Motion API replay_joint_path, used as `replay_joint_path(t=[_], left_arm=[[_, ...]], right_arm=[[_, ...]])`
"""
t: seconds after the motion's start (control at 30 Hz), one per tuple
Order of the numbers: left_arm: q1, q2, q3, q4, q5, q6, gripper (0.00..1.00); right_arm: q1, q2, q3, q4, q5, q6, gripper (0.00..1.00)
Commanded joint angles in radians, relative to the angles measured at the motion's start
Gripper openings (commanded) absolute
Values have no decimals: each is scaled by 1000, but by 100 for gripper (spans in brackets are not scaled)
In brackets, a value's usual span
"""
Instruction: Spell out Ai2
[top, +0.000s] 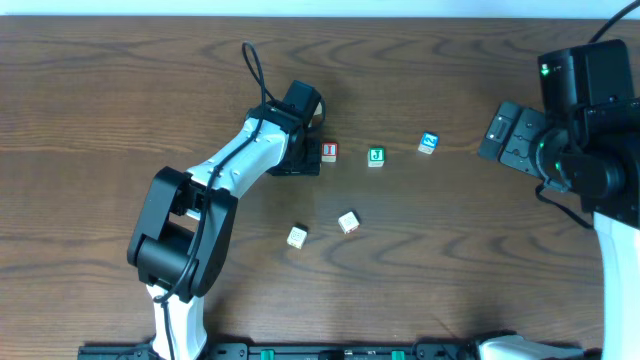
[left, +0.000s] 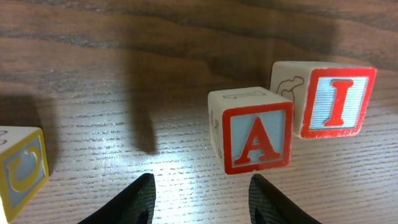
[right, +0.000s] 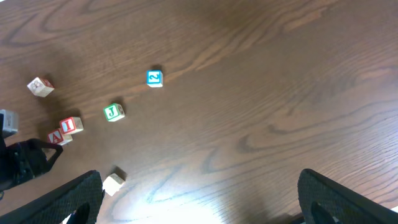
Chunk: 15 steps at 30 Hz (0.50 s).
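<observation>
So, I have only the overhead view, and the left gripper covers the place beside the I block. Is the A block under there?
Observer: Yes. The left wrist view shows the A block standing close beside the I block, with the A to the left of the I.
Operator: Does the left gripper hold it?
Observer: No. The left gripper is open, and the A block stands in front of it, not between the jaws.
Operator: And the blue block, is it the 2? I cannot read it from above.
Observer: Yes. The right wrist view shows a 2 on the top face of the blue block.
</observation>
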Motion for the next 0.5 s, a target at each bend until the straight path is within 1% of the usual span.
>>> replay_joint_path(t=[0.0,0.17,0.3,0.47], left_arm=[[2,5,2,-3,-23,18,50],[-2,5,-8,1,-26,18,50],[-7,6,-19,21,-38,18,53],[-9,11,-26,29,-38,17,52]], right_arm=[[-8,-1,2,-3,19,-13,99],[-8,-1,2,-3,19,-13,99],[-8,-1,2,-3,19,-13,99],[-8,-1,2,-3,19,-13,99]])
